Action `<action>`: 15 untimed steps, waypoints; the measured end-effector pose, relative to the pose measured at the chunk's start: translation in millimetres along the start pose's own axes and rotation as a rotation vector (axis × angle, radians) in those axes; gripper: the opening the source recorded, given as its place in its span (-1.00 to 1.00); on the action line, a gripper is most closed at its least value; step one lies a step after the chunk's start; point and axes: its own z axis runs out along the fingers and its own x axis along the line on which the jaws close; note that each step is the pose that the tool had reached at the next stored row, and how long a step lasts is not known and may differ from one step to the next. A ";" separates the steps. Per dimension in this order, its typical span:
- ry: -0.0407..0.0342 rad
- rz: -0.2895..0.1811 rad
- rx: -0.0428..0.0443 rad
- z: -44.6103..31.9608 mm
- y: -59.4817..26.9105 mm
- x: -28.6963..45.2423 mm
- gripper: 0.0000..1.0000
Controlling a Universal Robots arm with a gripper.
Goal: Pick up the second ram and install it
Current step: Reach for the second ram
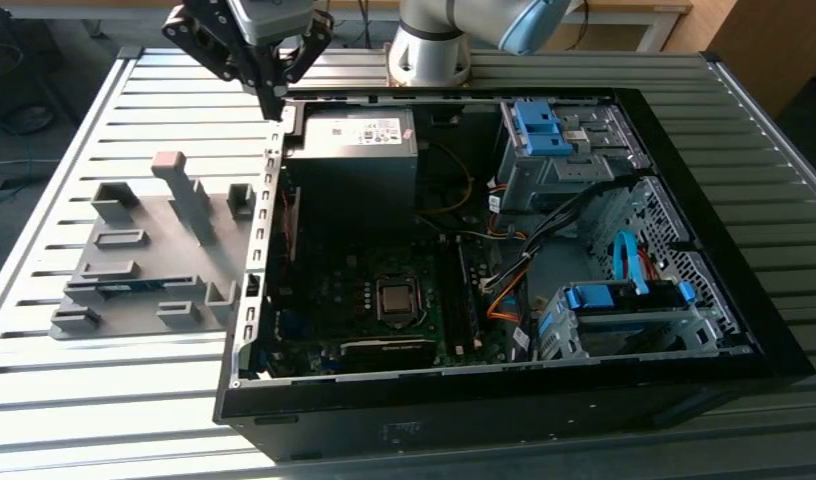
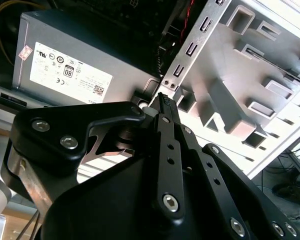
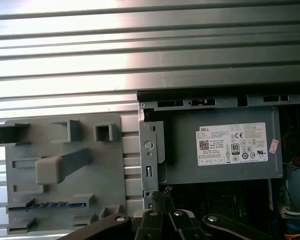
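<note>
While the second ram (image 1: pixel 125 286) sits on edge as a thin blue-green strip between two brackets of the grey moulded holder tray (image 1: pixel 168 260), also seen in the first wrist view (image 3: pixel 50 205), nothing touches it. The tray lies on the slatted metal table (image 1: pixel 101 380), just beside the open computer case (image 1: pixel 515 410) on the exterior view's left. The gripper (image 1: pixel 275 108) is well apart from the ram, hanging over the case's wall edge next to the grey power supply (image 1: pixel 361 150), its two black fingers (image 2: pixel 162 102) pressed together on nothing.
</note>
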 end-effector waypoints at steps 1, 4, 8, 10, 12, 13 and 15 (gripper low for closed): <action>0.0001 0.000 0.0000 0.0 0.0 0.3 -0.79; 0.0002 0.000 0.0000 0.2 -0.1 1.1 -0.79; 0.0005 0.000 0.0001 0.3 -0.2 2.3 -0.79; 0.0006 0.000 0.0001 0.4 -0.2 2.8 -0.79; 0.0007 0.000 0.0001 0.4 -0.3 3.4 -0.79; 0.0008 0.000 0.0001 0.5 -0.3 3.7 -0.79; 0.0009 0.000 0.0001 0.6 -0.3 4.2 -0.79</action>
